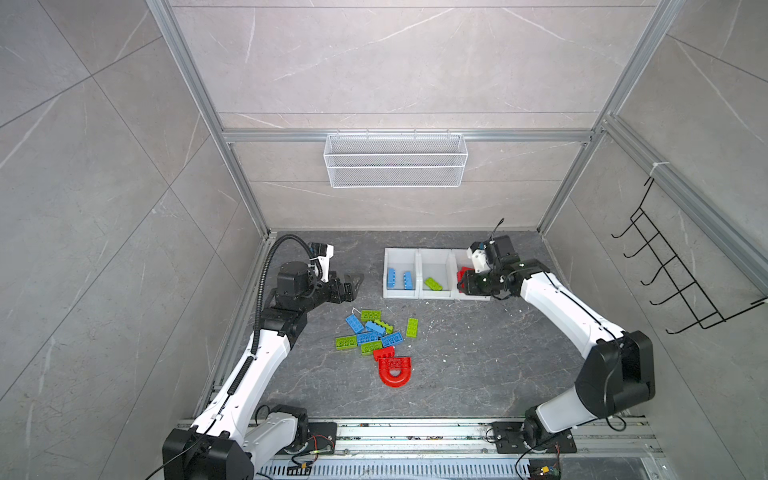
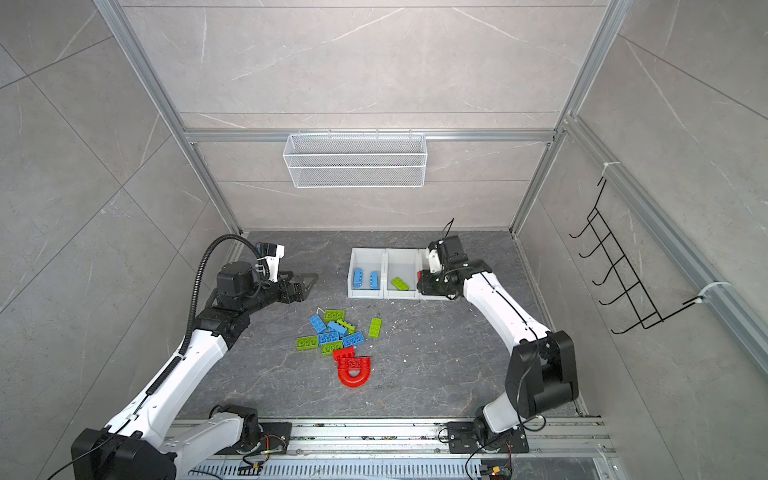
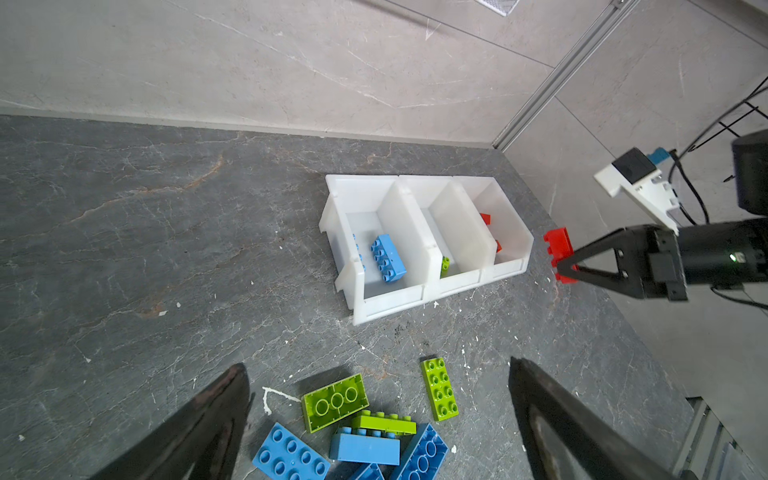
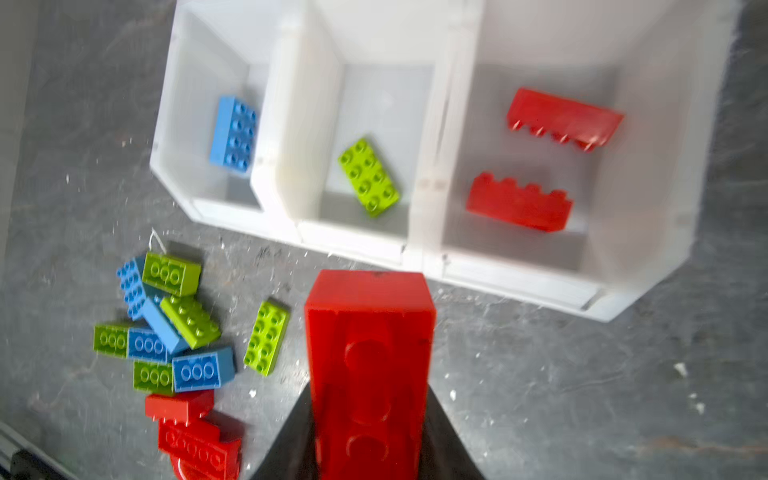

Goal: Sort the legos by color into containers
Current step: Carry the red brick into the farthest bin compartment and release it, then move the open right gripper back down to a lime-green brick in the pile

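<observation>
Right gripper: the right gripper [image 3: 567, 268] has its jaws pinching a red studded plastic brick [image 4: 368, 365] by its two long sides.
Held brick: it is lifted off the dark grey stone-patterned tabletop [image 1: 457, 374]. In both top views it sits over the front of the right-end bin. In the left wrist view it is clear of that bin's outer wall.
Left gripper: the left gripper [image 1: 356, 281] hangs above the tabletop to the left of the bins, its jaws spread wide with nothing between them.
Containers: three joined white plastic open-top bins [image 1: 401, 294] stand in one row near the back wall.
Left bin: two blue studded bricks [image 1: 391, 277] lie side by side.
Middle bin: one lime green studded brick [image 1: 433, 284] lies at an angle.
Right bin: two red studded bricks [image 4: 519, 203] lie apart, both on their sides.
Loose pile: a heap of blue and lime green bricks [image 1: 368, 332] lies in front of the bins, some overlapping.
Red pieces: a large red arch piece [image 1: 395, 371] lies at the pile's near edge, touching a small red brick [image 1: 383, 353].
Stray brick: a single lime green brick [image 1: 412, 327] lies just right of the pile, apart from it.
</observation>
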